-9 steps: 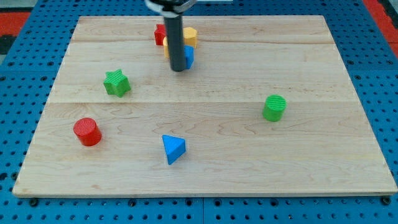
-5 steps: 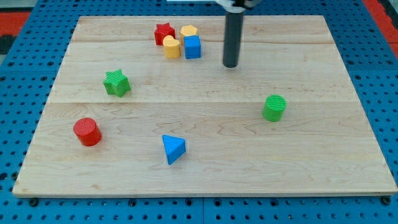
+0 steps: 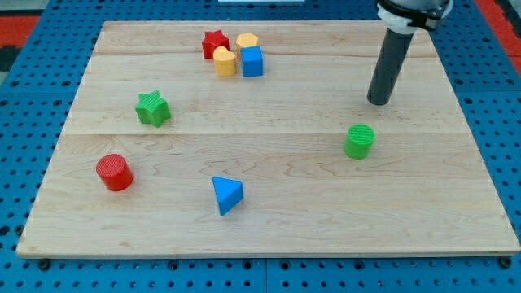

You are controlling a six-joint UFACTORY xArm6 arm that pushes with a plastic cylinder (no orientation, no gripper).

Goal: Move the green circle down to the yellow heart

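The green circle sits on the wooden board at the view's right, a little below the middle. The yellow heart lies near the view's top, in a cluster with the red star, a yellow hexagon and a blue cube. My tip rests on the board just above the green circle and slightly to its right, with a small gap between them. The rod rises toward the view's top right.
A green star lies at the view's left. A red circle sits at the lower left. A blue triangle lies at the bottom centre. The board's right edge is well away from the green circle.
My tip has moved from beside the top cluster to the view's right and a little down, ending just above the green circle. No block has moved.
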